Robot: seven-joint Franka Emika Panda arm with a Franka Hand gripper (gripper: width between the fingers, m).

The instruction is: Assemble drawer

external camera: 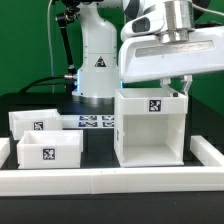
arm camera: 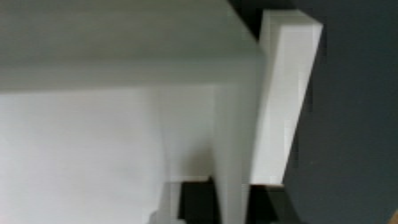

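White casing wall at end effector; fingers nearly closed, grip unclear.

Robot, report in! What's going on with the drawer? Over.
Gripper at casing top edge, fingers astride one wall, grip unclear. Rear tray, front tray loose, exterior view's left. Nothing seen blocking.

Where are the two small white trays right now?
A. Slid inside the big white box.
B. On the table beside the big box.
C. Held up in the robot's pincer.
B: the rear tray and the front tray sit on the table, at the exterior view's left of the empty casing.
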